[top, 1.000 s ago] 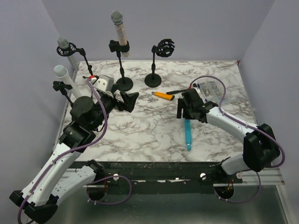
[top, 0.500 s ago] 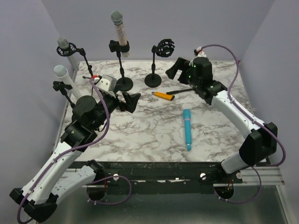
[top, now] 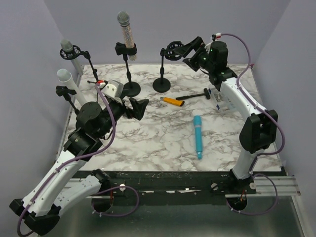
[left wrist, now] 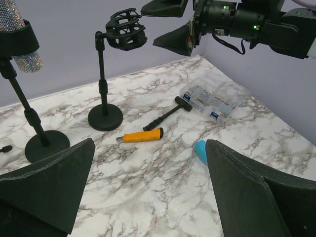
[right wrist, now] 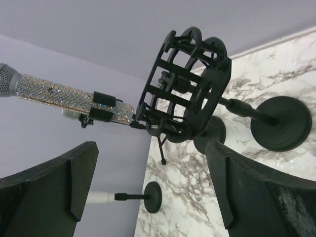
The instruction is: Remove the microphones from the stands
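Well left of the empty stand (top: 163,69), the left hand (top: 136,107) gapes wide, empty. Nearer the stand, the glitter microphone (top: 127,32) stands clipped upright: likely stiff, top-heavy, best gripped mid-barrel. Just right, the right hand (top: 190,54) spreads wide, empty. A teal microphone (top: 198,137) lies on the counter (top: 158,140) in front.

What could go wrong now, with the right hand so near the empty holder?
The open right hand hangs right beside the empty shock mount; a small bump might tip its slim stand. The teal microphone lies loose on the table and could roll if an arm brushes it.
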